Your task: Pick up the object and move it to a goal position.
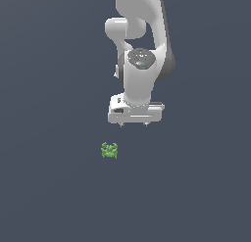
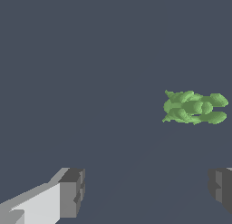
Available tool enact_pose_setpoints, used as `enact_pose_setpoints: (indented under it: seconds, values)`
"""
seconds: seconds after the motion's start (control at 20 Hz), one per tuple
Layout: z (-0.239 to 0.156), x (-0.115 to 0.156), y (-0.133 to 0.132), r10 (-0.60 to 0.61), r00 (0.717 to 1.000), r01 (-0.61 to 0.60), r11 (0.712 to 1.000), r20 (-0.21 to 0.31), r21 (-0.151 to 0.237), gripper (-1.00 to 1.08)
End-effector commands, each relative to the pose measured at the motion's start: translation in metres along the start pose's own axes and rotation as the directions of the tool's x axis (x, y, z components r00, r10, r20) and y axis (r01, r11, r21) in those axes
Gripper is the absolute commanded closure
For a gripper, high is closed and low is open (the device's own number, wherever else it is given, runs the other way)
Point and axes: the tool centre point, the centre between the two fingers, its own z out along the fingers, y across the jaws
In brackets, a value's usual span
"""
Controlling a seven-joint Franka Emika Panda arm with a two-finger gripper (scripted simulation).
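Gripper (image 1: 135, 124): fingers (image 2: 71, 192) spread wide apart, holding nothing.
Figurine (image 1: 109, 150): bright green, lying on the dark floor (image 1: 49, 187), near the gripper, untouched, toward the exterior view's left.

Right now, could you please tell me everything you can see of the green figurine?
The figurine is tiny, bright green and lumpy, with small leg-like bumps that give it a frog- or crab-like look; its surface looks matte. It lies alone on the dark floor, nothing else touching it. In the exterior view it sits below the gripper and toward that view's left. In the wrist view the figurine is ahead of the open fingers, not between them. The gripper is much larger.
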Motion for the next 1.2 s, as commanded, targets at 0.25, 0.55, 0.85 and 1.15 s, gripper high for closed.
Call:
enact_pose_setpoints:
  seconds: [0.25, 0.55, 0.85, 1.15]
  values:
    - [0.000, 0.000, 0.001, -0.008, 1.000, 0.008, 1.000, 0.001, -0.001, -0.92]
    - [0.003, 0.002, 0.004, -0.057, 0.998, 0.057, 0.998, 0.001, -0.002, -0.92]
    - [0.007, 0.006, 0.010, -0.145, 0.989, 0.145, 0.989, 0.003, -0.003, -0.92]
    - [0.013, 0.011, 0.019, -0.271, 0.963, 0.271, 0.963, 0.005, -0.004, -0.92]
